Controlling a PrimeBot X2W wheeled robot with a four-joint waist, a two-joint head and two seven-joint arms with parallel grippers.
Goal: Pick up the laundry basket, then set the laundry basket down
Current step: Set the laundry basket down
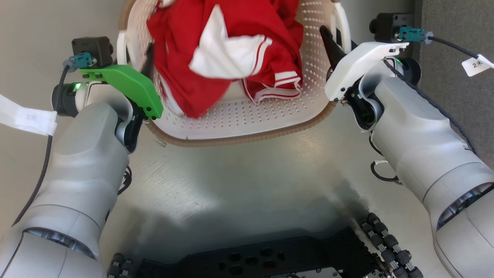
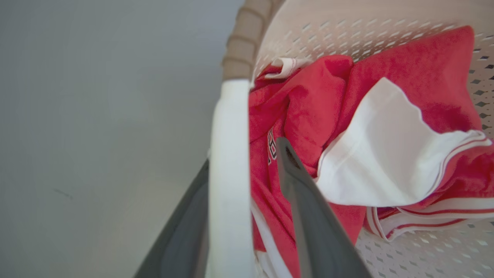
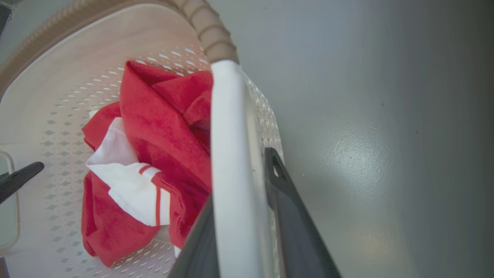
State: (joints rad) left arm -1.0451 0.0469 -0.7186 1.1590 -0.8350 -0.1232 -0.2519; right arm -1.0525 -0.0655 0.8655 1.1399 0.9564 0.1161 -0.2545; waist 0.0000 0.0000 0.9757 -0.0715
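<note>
The laundry basket (image 1: 239, 119) is between the left gripper (image 2: 245, 154) and the right gripper (image 3: 240, 175), its long axis seemingly running from one to the other. Each white side handle (image 2: 229, 108) is straddled — one finger inside the wall, one outside — and neither arm is nearer.

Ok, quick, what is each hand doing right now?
Left hand: astride a handle of the laundry basket; grip cannot be told.
Right hand: astride the other handle.
</note>
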